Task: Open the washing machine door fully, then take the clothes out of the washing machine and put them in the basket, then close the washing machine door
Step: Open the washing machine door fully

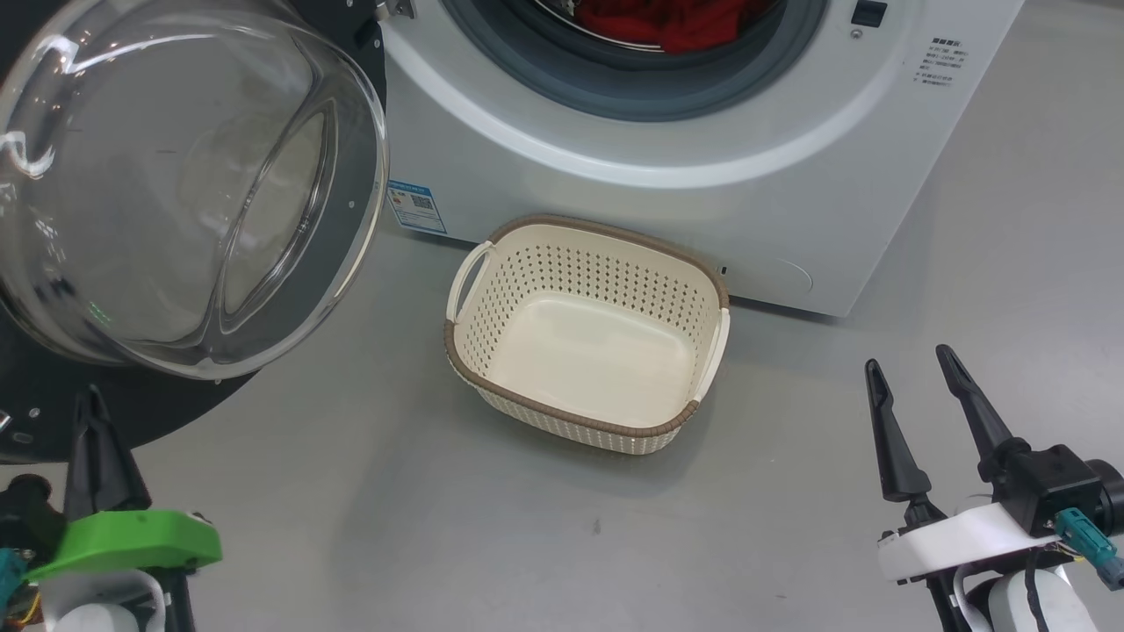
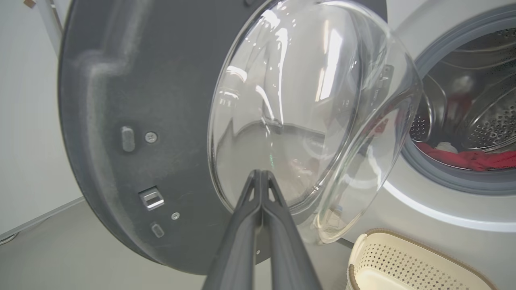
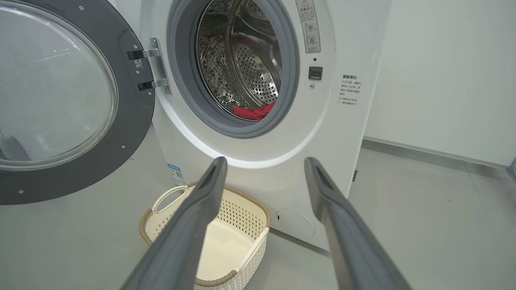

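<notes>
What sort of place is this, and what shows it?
Likely a laundry corner, perhaps a test room: a white washing machine, red clothes in its drum, a basket on the floor.

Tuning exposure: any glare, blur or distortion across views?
Head view: faint reflections on the black-rimmed round glass door. Left wrist view: bright streaks on its bowl, the red clothes seen clearly beside it. Right wrist view: right gripper's dark fingers soft, perforated steel drum crisp.

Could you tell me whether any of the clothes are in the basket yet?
No, the basket shows a bare cream floor, and the red clothes lie in the washing machine.
</notes>
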Robot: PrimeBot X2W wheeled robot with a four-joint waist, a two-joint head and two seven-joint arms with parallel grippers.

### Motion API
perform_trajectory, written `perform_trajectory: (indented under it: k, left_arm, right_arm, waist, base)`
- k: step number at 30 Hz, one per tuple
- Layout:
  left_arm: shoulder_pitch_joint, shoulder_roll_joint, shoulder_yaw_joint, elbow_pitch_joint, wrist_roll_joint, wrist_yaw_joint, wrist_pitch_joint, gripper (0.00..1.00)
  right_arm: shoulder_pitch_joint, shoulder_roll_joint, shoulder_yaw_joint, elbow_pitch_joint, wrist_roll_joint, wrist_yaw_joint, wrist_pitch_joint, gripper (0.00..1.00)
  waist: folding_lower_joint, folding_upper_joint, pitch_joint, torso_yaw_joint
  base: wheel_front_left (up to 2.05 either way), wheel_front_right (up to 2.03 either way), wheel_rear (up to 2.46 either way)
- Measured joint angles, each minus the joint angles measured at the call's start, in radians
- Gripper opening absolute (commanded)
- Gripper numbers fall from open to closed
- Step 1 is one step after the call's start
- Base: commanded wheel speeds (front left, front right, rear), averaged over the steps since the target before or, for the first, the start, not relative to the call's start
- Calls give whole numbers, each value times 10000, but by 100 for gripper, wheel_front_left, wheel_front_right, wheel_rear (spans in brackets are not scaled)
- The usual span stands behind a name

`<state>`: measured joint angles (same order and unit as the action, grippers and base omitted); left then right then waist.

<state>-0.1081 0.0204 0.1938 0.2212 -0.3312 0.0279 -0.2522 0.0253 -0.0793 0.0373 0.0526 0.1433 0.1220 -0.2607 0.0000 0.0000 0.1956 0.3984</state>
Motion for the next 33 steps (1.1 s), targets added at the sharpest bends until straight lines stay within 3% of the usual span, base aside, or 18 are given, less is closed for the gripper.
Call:
perform_trajectory:
  k: [6,13,14,15,16,17,18,33]
  left_arm:
    - [453,12,-744,-407,65,-169,0,0]
    - [907,59,-2247,-855,-644,-339,0,0]
    - [932,63,-2422,-886,-702,-343,0,6]
    - [957,65,-2552,-903,-708,-343,0,30]
    - [990,71,-2663,-938,-717,-345,0,47]
    - [1023,73,-2750,-982,-723,-345,0,85]
    - [1041,84,-2849,-1007,-723,-345,0,100]
    - [1042,136,-3338,-1300,-169,-347,0,100]
  right_arm:
    - [38,52,17,40,44,0,0,100]
    - [42,134,127,44,56,0,0,100]
    - [42,146,142,40,56,0,0,100]
    - [40,146,198,42,56,0,0,100]
    - [39,157,244,44,58,0,0,100]
    - [37,167,274,44,58,0,0,100]
    - [36,176,286,46,59,0,0,100]
    - [38,242,282,290,249,0,0,100]
  waist:
    - [0,0,-164,-54]
    - [0,0,-255,-241]
    - [0,0,-254,-283]
    - [0,0,-252,-329]
    - [0,0,-252,-382]
    - [0,0,-253,-439]
    - [0,0,-254,-501]
    - [0,0,-503,-1727]
  base:
    - [0,0,0]
    - [0,0,0]
    - [0,0,0]
    - [0,0,0]
    - [0,0,0]
    - [0,0,0]
    - [0,0,0]
    - [0,0,0]
